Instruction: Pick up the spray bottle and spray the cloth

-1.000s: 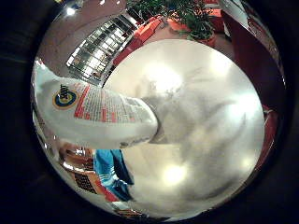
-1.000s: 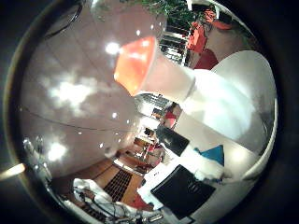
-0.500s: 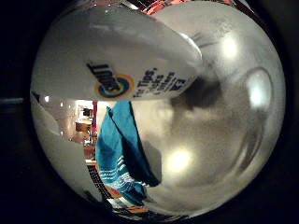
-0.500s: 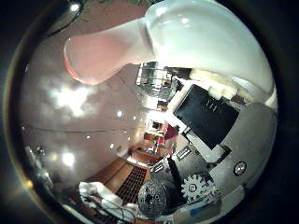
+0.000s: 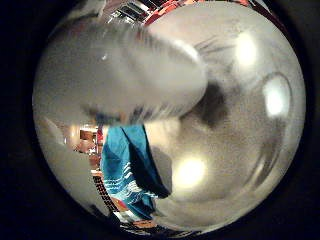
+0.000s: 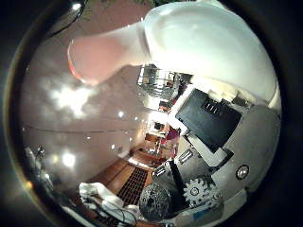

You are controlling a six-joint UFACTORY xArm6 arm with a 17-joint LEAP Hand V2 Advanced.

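Note:
The white spray bottle (image 6: 203, 52) with its orange spray head (image 6: 94, 59) lies close against my palm and fills much of the thumb side view. My right hand (image 6: 213, 137) shows white and black finger parts and a small gear, curled in against the bottle's body. In the little finger side view the bottle's white body (image 5: 120, 75) is blurred and covers much of the picture. Beyond it a teal cloth (image 5: 125, 165) with white stripes lies on the shiny pale table (image 5: 240, 140).
The bottle casts a dark shadow (image 5: 215, 102) on the table beside the cloth. Past the table's edge are a room with wooden flooring (image 6: 128, 175) and orange furniture (image 5: 170, 6).
The bottle has grown much larger in the thumb side view and is now blurred in the little finger side view. My fingers have come further into the thumb side view and closed in against the bottle's body.

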